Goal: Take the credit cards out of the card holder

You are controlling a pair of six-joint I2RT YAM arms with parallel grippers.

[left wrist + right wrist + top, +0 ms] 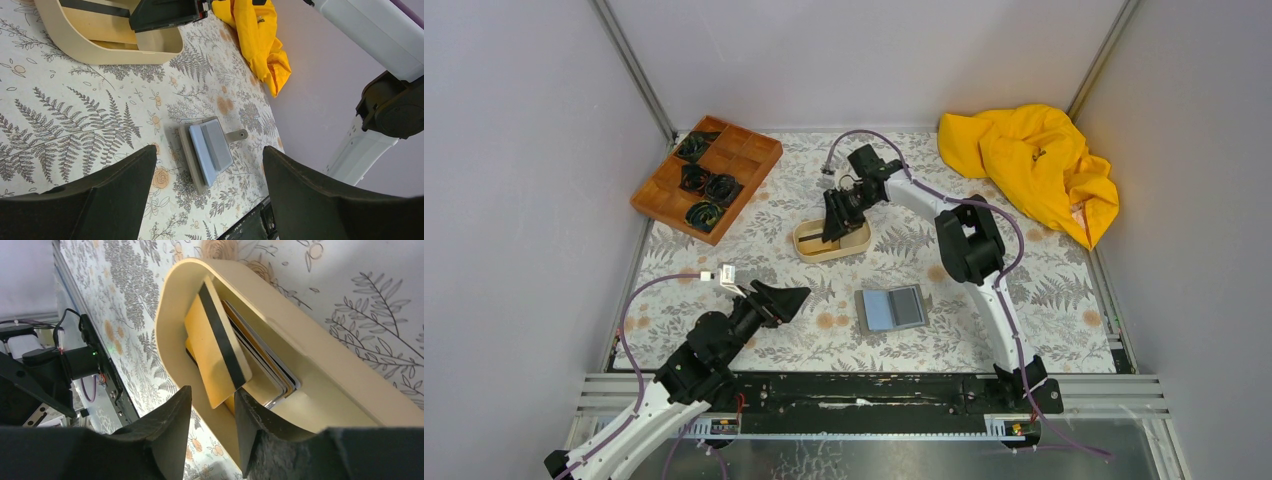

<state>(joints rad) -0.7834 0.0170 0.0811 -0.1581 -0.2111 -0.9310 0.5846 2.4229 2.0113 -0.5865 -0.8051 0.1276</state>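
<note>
We are at the drop-off step: the right pincer (212, 392) hangs over the tray (170, 315) with its jaws parted, and the yellow card (215, 355) lies loose, leaning on the other cards (260, 370) inside. The holder (891, 308) lies open on the table (1044, 300), well apart from the tray; whether a card sits in its darker half we cannot tell. The left pincer (792, 298) hovers near it, wide open and empty. Next, we judge, the right arm should lift clear and check the holder.

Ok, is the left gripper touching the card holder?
Apart. The top view shows bare tablecloth between the left gripper and the card holder.
</note>
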